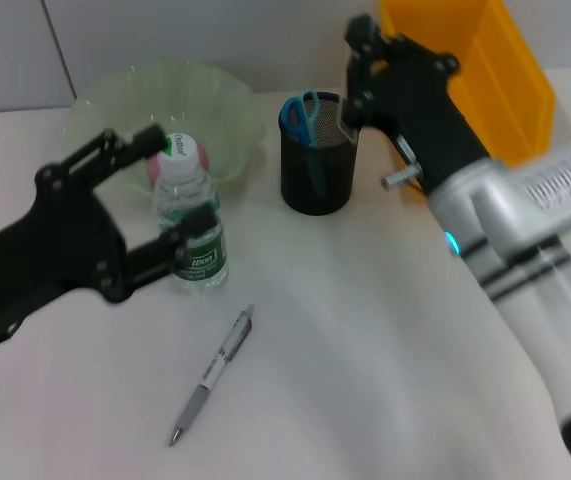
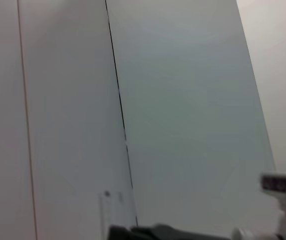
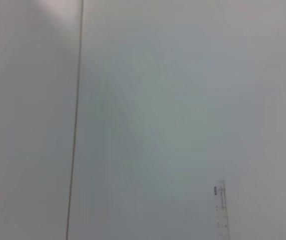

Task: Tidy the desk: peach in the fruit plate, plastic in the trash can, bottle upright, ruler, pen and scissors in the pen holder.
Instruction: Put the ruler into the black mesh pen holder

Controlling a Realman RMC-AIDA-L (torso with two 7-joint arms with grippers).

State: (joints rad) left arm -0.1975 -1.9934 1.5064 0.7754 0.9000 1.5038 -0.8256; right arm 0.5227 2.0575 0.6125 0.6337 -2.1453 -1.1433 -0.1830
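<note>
One pen [image 1: 212, 376] left near-centre on the desk while my left gripper [image 1: 165, 190], jaws spread, is above the upright bottle [image 1: 191, 225] by the fruit plate [image 1: 227, 108]; I'd back off without tipping it; right gripper [image 1: 357, 60] over the pen holder [image 1: 316, 168], jaws nearly shut.

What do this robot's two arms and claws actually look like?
Both grippers, the left gripper and the right gripper, are matt black with angular, skeletal fingers. The right arm behind is silver-white with black bands, a small cyan light and grey vent slots.
</note>
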